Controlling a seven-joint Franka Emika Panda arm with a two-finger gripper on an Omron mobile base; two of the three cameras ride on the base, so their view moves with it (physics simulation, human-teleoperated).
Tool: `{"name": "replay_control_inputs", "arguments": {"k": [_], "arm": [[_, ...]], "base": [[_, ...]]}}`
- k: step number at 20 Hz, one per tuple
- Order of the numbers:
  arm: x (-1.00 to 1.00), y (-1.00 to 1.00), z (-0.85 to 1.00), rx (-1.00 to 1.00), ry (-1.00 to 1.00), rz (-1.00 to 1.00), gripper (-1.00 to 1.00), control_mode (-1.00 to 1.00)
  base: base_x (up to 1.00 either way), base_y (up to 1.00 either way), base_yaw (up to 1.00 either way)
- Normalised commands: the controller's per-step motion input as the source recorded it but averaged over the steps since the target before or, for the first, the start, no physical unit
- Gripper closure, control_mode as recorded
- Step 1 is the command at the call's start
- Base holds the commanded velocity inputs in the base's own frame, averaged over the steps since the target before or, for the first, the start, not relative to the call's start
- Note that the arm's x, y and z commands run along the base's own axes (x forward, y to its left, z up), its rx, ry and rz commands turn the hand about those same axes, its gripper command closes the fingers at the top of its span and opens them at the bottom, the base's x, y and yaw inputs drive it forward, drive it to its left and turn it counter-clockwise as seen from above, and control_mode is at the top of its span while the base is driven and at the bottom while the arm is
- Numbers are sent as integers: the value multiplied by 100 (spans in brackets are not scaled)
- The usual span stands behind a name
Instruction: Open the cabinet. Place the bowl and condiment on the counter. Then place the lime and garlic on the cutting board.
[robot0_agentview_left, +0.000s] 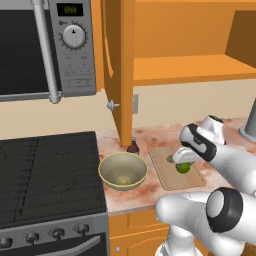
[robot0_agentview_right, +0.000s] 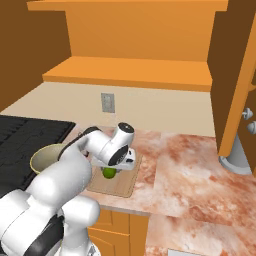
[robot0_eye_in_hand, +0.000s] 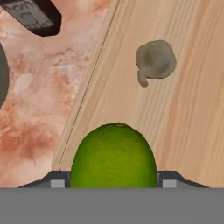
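On the cutting board (robot0_agentview_left: 180, 176) sits the garlic (robot0_eye_in_hand: 155, 60), w/ the lime (robot0_eye_in_hand: 113, 155) between the jaws, prob gripped, down at the board. Cabinet (robot0_agentview_left: 120, 70) open, bowl (robot0_agentview_left: 123, 171) & condiment (robot0_agentview_left: 133, 146) on the desk (robot0_agentview_right: 195, 165). Basically just letting go left imo.

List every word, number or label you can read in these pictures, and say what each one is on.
Microwave display: lit digits, too blurred to read.
Microwave control panel, below the dial: rows of button markings, too small to read.
Condiment label: pale label with dark marks, blurred, not readable.
Nothing legible on the bowl, cutting board, cabinet or counter.
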Motion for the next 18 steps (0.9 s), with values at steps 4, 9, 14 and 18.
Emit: {"name": "replay_control_inputs", "arguments": {"k": [4,9,14,18], "arm": [[15,0,-31,0,0,0,100,-100],[10,0,-29,0,0,0,100,-100],[7,0,-27,0,0,0,100,-100],[7,0,-26,0,0,0,100,-100]], "base": [[0,0,0],[0,0,0],[0,0,0],[0,0,0]]}}
